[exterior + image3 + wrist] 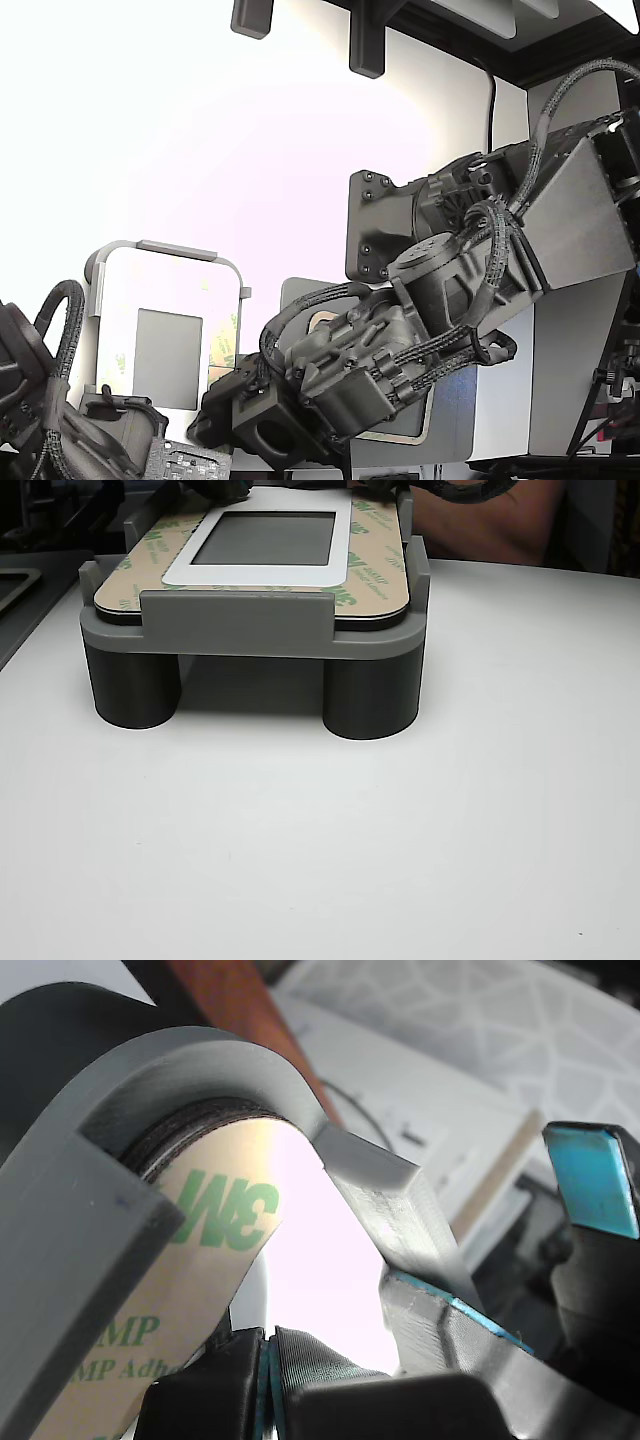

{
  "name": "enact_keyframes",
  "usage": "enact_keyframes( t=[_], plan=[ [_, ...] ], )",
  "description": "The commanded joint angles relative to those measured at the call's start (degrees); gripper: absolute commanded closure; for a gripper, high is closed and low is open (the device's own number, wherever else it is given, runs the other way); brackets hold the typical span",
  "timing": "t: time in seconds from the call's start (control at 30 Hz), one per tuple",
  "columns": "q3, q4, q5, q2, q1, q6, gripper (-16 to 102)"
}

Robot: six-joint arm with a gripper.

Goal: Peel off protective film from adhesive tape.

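Observation:
The protective film (215,1230), pale yellow with green print, lies on the adhesive tape along the edge of a white plate (262,574). The plate rests in a grey fixture (236,622). In the wrist view the film curves round the fixture's (60,1260) rounded corner. My gripper (268,1365) is right beside that corner, its dark fingers pressed together with blue pads touching. No film shows between them. In the exterior view the gripper (222,405) hangs low over the fixture's (170,250) near edge, next to a film strip (222,345).
A second arm (50,420) sits at the exterior view's lower left. Another blue-padded finger (592,1180) stands apart from my gripper. A person's arm (500,520) is behind the fixture. The fixture stands on round legs (372,695) on a white table (320,860).

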Motion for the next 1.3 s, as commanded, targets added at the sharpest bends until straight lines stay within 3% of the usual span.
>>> enact_keyframes(
  t=[0.0, 1.27],
  plan=[
    [-2.1, -0.4, 0.0, 1.1, 0.0, 0.2, 96],
    [-3.8, -0.4, 2.0, -0.7, 2.2, 1.6, 96]
  ],
)
